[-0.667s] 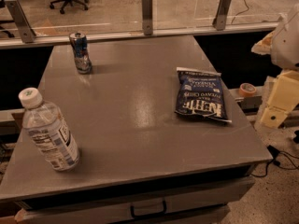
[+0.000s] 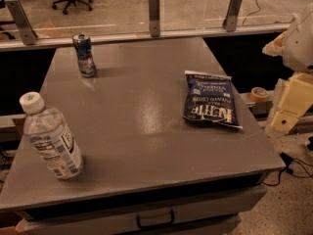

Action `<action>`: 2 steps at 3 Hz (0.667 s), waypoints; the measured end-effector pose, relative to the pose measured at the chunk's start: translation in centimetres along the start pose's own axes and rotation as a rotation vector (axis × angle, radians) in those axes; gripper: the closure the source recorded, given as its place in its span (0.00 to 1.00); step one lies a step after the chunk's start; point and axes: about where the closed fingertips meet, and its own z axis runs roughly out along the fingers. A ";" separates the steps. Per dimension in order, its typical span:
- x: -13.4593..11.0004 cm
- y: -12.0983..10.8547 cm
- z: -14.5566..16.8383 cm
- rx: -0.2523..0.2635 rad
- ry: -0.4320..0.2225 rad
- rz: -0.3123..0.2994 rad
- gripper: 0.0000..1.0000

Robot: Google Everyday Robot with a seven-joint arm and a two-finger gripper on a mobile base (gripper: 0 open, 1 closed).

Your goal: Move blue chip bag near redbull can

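Plainly, the blue chip bag [image 2: 209,101] is a dark navy crinkled foil packet with white seams at both short ends and large white lettering that reads upside down from the camera. It lies flat on the right side of the grey tabletop [image 2: 142,116], close to the right edge. The cream-coloured pincer [image 2: 292,104] hangs off the tabletop to the right of the bag, touching nothing on it and holding nothing; it is fully open. The bag's long axis runs from the far side towards the near side, the lettered end nearest the camera. The redbull can [image 2: 84,55] stands upright at the far left, well apart from the bag.
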 end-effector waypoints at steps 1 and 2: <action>-0.1 -2.8 3.3 -0.010 -0.084 0.035 0.00; -1.5 -6.4 9.2 -0.054 -0.217 0.060 0.00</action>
